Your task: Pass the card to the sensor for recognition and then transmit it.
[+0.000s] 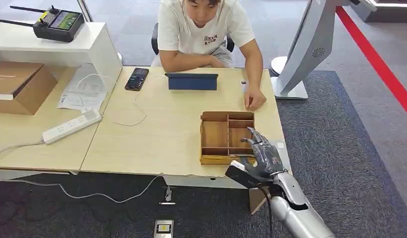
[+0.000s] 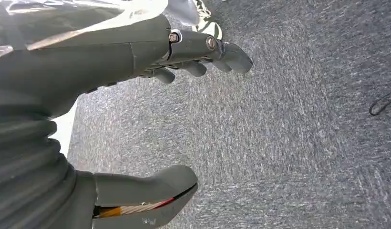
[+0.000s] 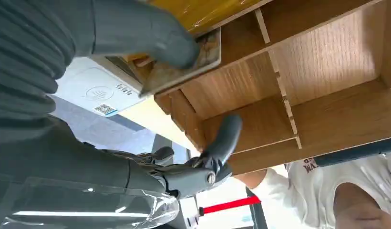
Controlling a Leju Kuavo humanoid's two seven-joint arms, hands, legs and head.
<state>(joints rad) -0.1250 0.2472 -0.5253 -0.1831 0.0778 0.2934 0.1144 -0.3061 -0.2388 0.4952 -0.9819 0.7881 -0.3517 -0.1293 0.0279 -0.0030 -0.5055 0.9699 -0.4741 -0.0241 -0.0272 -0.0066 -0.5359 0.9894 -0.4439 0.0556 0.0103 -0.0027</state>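
Note:
A wooden tray (image 1: pixel 219 134) with several compartments stands near the table's front right edge. My right hand (image 1: pixel 263 156) hovers over its near right corner. In the right wrist view the thumb (image 3: pixel 150 36) lies on a tilted, picture-printed card (image 3: pixel 193 64) at the tray's (image 3: pixel 327 67) rim. The darker fingers (image 3: pixel 224 140) stay apart from the card, one stretched toward a divider. A white sensor pad (image 3: pixel 96 90) with a wave mark and a code sticker lies on the table beside the tray. My left hand (image 2: pixel 112 62) hangs over grey carpet, holding nothing, its thumb well apart from the fingers.
A person sits across the table, one hand (image 1: pixel 254 100) resting just beyond the tray. A blue tablet (image 1: pixel 191 82), a phone (image 1: pixel 137 78) and a white power strip (image 1: pixel 71 126) lie further left. A grey stand (image 1: pixel 303 59) rises at the right.

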